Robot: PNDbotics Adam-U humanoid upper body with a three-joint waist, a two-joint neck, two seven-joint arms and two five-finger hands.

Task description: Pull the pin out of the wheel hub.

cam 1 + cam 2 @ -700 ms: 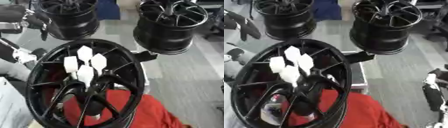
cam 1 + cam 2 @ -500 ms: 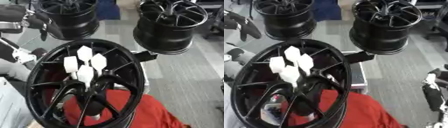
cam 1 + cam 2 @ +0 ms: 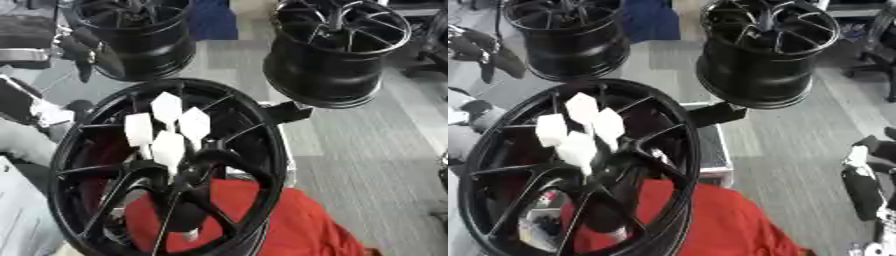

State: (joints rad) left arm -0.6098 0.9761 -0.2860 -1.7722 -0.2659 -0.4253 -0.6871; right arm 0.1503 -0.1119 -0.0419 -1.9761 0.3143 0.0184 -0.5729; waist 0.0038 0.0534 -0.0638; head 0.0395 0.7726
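Here the right hand [image 3: 866, 187] is hanging at the right edge, its fingers too unclear to tell whether apart or together; the left hand [image 3: 48, 112] is showing at the left beside the wheel hub [image 3: 171, 167], likewise unreadable. Four white pins [image 3: 166, 130] are standing clustered near the hub's centre, above a red cloth [image 3: 262, 220], with two more black wheels [image 3: 337, 50] standing behind.

Three black wheels show: one large wheel [image 3: 166, 170] tilted up in the near foreground, and two more standing behind it, one at upper left [image 3: 140, 37] and one at upper right [image 3: 337, 50]. On the near wheel's spokes sit four white pins [image 3: 166, 127], bunched together just above its middle. One red cloth [image 3: 280, 225] lies under the near wheel. One black block [image 3: 284, 111] sits beside its right rim.
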